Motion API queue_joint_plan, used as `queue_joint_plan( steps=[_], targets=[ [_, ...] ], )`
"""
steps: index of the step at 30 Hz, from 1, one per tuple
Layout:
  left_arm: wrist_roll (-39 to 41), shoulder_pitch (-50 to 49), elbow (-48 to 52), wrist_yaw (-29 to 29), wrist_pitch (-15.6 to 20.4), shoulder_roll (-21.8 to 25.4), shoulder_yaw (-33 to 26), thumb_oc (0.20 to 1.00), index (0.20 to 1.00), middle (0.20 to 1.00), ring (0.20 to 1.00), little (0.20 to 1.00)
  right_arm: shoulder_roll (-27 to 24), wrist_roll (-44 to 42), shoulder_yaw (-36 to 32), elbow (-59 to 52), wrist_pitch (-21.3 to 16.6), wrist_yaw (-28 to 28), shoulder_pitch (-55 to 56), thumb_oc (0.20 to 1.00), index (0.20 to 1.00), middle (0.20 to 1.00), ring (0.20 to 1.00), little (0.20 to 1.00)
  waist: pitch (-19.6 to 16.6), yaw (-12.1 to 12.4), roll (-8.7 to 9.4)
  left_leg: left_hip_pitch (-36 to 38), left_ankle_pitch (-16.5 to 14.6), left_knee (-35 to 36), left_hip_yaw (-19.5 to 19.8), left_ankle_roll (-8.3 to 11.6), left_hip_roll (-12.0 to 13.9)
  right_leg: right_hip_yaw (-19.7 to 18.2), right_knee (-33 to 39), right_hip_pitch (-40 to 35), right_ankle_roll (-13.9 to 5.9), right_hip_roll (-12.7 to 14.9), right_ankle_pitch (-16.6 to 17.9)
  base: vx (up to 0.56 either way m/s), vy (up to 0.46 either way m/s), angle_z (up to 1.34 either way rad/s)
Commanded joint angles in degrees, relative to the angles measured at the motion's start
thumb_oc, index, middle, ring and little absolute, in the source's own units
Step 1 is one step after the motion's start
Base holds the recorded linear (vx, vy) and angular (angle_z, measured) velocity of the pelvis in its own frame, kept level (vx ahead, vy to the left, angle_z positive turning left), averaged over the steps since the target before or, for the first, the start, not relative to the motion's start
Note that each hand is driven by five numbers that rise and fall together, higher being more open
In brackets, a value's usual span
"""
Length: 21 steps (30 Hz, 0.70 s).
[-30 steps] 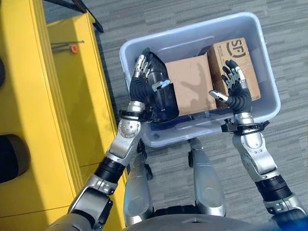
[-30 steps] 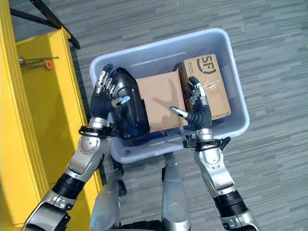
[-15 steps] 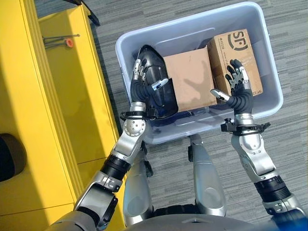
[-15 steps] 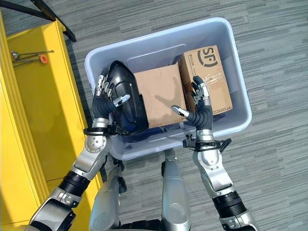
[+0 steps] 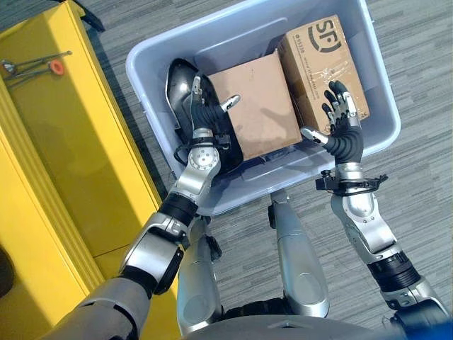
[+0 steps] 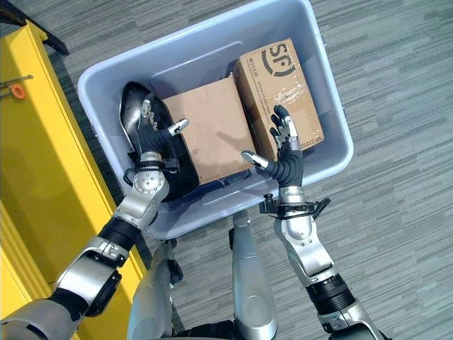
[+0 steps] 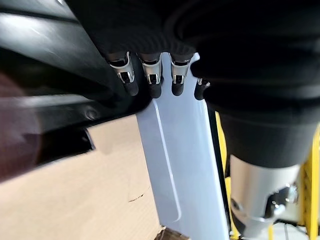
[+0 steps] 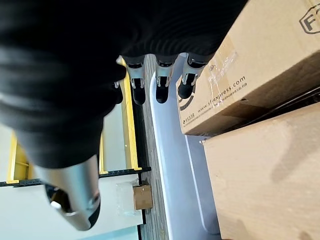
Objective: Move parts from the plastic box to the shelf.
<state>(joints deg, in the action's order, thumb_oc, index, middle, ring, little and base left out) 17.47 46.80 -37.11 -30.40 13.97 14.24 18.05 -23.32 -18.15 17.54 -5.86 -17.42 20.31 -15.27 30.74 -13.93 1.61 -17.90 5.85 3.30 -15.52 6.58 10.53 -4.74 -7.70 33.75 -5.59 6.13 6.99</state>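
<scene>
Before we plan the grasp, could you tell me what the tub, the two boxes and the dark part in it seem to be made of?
The tub looks like smooth, pale blue-grey moulded plastic with rounded rims. The plain box and the printed box look like matt brown cardboard, the latter taped. The dark part is glossy black with highlights, probably hard plastic or painted metal.

The grey striped carpet floor [image 5: 425, 163] carried a pale blue plastic box [image 5: 152, 106] and, just beside it to the left, a yellow shelf [image 5: 85, 156]. On the shelf's upper surface lay a thin metal tool with an orange ring [image 5: 54, 68] near its far end.
</scene>
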Motion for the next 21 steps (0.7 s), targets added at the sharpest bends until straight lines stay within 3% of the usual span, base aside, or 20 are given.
queue_joint_plan(
  steps=[1, 2, 8, 15, 21],
  targets=[
    [1.60, 4.27, -4.47, -0.57, 0.98, 3.48, -1.22, 1.000, 1.000, 1.000, 1.000, 1.000, 1.37, -2.07, -1.04, -3.58, -3.63, -1.79, -0.32, 1.000, 1.000, 1.000, 1.000, 1.000, -0.95, -0.19, 3.94, 2.36, -1.35, -3.53, 0.55, 2.03, 2.97, 0.41, -3.56, -2.23, -1.41, 0.46, -3.28, 0.09, 0.058, -0.20],
    [2.01, 6.09, -6.68, -0.27, 0.50, 4.11, -0.92, 1.000, 1.000, 1.000, 1.000, 1.000, 1.20, -2.56, -0.72, -3.78, -3.73, -2.35, -0.19, 1.000, 1.000, 1.000, 1.000, 1.000, -0.98, -0.70, 3.86, 3.46, -2.77, -3.41, 0.66, 2.40, 2.97, 0.05, -3.66, -2.96, -1.85, 0.28, -4.57, 0.10, 0.072, -0.23],
    [0.27, 11.54, -15.54, 2.41, -2.01, 5.31, 0.43, 1.000, 1.000, 1.000, 1.000, 1.000, -0.82, -4.56, -0.98, -6.85, -3.93, -6.29, 3.51, 1.000, 1.000, 1.000, 1.000, 1.000, -0.97, -3.16, 3.56, 4.79, -3.32, -3.50, -1.30, 2.70, 2.89, -1.59, -2.83, -3.19, -2.26, -0.40, -4.02, 0.03, 0.036, -0.20],
    [-7.16, 12.32, -14.50, 4.49, -2.99, 3.98, 5.84, 1.000, 1.000, 1.000, 1.000, 1.000, -1.47, -5.04, -2.63, -6.91, -4.14, -7.35, 4.66, 1.000, 1.000, 1.000, 1.000, 1.000, -0.99, -3.94, 1.64, 6.19, -3.75, -3.23, -2.30, 2.74, 2.50, -2.66, -2.29, -4.09, -2.42, -0.37, -3.97, 0.02, 0.031, -0.09],
    [-8.38, 11.82, -10.82, 5.04, -1.76, 2.68, 7.42, 1.000, 1.000, 1.000, 1.000, 1.000, -1.69, -5.30, -3.63, -6.56, -4.29, -7.63, 5.24, 1.000, 1.000, 1.000, 1.000, 1.000, -1.04, -4.18, 0.89, 7.10, -4.32, -3.33, -2.63, 2.60, 2.36, -3.20, -2.42, -4.50, -2.53, -0.40, -4.05, 0.01, 0.014, -0.08]
  ],
)
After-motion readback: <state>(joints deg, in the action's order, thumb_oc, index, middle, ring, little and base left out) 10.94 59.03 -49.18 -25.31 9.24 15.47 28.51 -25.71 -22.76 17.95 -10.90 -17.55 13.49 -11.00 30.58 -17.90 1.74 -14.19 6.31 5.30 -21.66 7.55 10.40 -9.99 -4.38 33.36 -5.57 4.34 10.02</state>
